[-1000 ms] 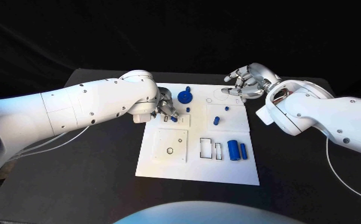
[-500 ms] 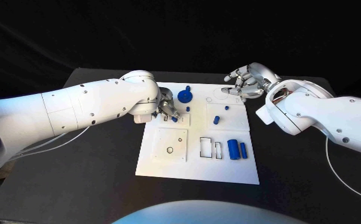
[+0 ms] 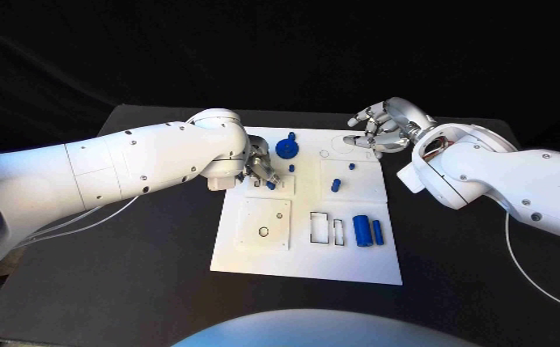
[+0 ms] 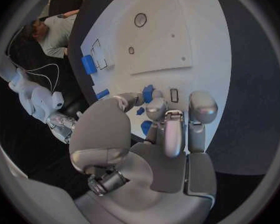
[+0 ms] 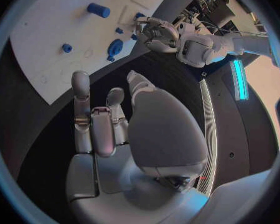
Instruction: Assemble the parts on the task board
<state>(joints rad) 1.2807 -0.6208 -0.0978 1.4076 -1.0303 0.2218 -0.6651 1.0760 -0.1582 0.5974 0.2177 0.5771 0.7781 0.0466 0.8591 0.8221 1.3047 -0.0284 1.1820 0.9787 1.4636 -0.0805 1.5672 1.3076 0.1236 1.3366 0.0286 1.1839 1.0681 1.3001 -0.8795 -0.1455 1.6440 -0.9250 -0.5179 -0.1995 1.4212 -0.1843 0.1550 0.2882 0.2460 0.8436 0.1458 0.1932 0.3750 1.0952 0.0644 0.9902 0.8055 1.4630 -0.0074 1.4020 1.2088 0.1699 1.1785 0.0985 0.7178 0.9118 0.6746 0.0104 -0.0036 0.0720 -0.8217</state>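
Note:
The white task board (image 3: 306, 256) lies in the middle of the black table. My left hand (image 3: 259, 167) reaches down onto its far left part, and its fingertips (image 4: 157, 107) pinch a small blue part (image 3: 269, 185) beside a narrow slot (image 4: 174, 95). A blue gear-like part (image 3: 287, 150) stands just beyond that hand. Small blue pegs (image 3: 335, 186) stand mid-board. Two blue cylinders (image 3: 367, 231) lie side by side near the board's right edge. My right hand (image 3: 379, 129) hovers over the board's far right corner with fingers (image 5: 93, 119) spread and nothing in them.
A square plate (image 3: 264, 224) with holes and two outlined rectangular slots (image 3: 327, 229) take up the board's near half. Bare black table (image 3: 129, 282) surrounds the board on all sides. My right forearm (image 3: 490, 173) hangs over the table right of the board.

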